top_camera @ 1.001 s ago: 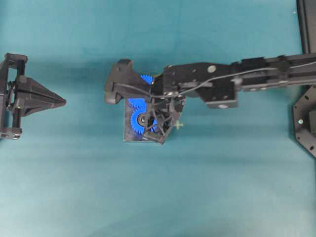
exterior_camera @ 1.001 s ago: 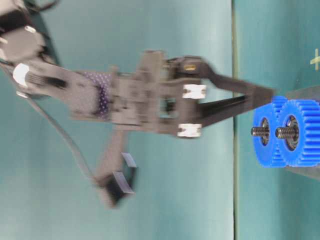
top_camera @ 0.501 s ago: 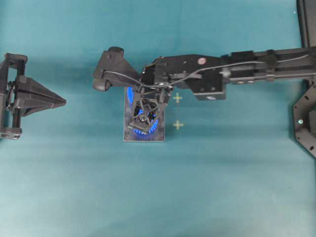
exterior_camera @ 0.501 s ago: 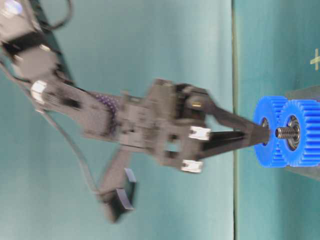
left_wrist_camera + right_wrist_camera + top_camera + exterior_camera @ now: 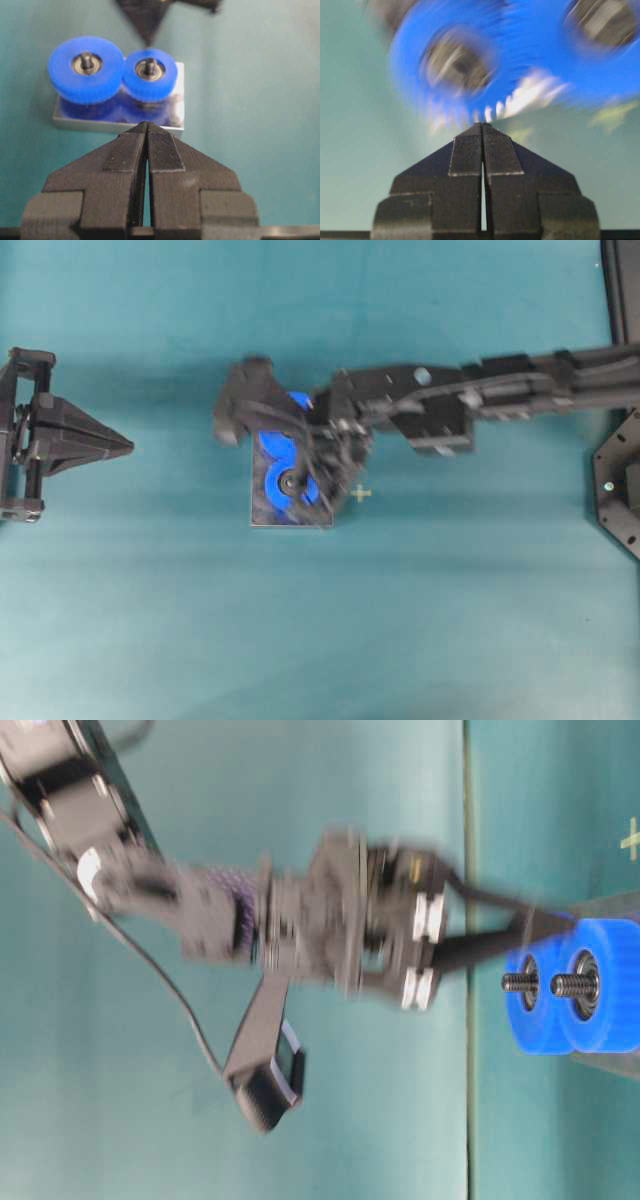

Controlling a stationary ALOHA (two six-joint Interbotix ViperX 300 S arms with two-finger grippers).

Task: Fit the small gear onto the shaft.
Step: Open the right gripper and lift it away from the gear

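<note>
A teal tabletop (image 5: 150,620) carries a dark metal plate (image 5: 75,122), the landmark here. On the plate sit two blue gears side by side, teeth meshing: the large gear (image 5: 86,70) and the small gear (image 5: 150,75), which already rides on the shaft (image 5: 149,64), whose tip pokes up through its hub. The right end effector (image 5: 482,131) hangs just beside the gears at the plate's far side as the left wrist view has it, its jaws pressed together and empty. The left end effector (image 5: 146,131) waits well apart from the plate, its jaws likewise pressed together with nothing between them. The small gear looks like stiff, light plastic with a smooth metal centre. It would best be taken across its toothed rim, where the teeth give purchase; pushing on the flat face near the hub should seat it.
</note>
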